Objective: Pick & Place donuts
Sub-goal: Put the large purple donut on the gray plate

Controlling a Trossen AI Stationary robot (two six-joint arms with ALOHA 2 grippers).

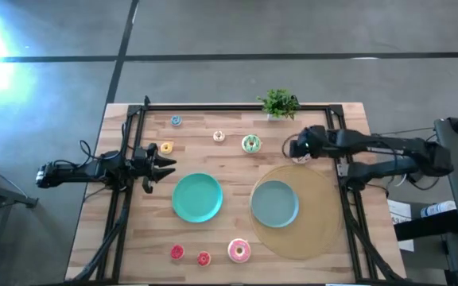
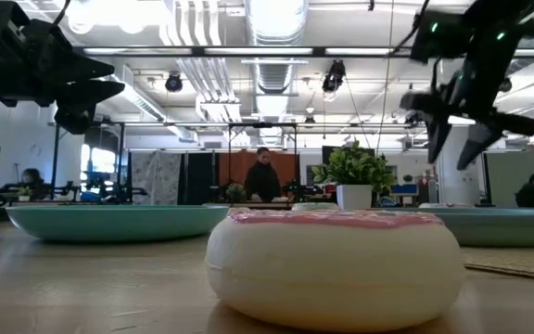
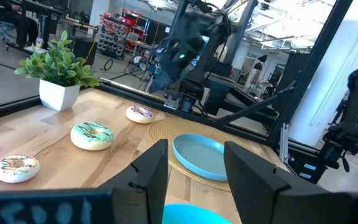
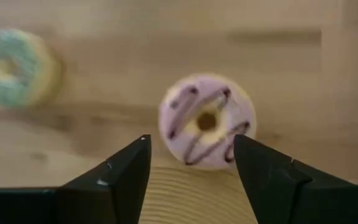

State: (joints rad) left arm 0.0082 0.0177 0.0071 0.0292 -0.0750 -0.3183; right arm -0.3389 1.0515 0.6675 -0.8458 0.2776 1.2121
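Right gripper point(image 4: 191, 171), jaws wide, hovers over a lilac-frosted ring donut point(image 4: 206, 121), seemingly at the round woven mat's point(image 1: 320, 199) twelve o'clock edge; left gripper point(image 3: 194, 171) waits, open.

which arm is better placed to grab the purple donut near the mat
Right, likely. The right gripper hangs open directly over the purple donut, fingers either side. The left gripper sits across the table, beyond the teal plate.

Open-plan lab: exposed ceiling ducts point(image 2: 276, 70), stocked shelving point(image 3: 118, 30).
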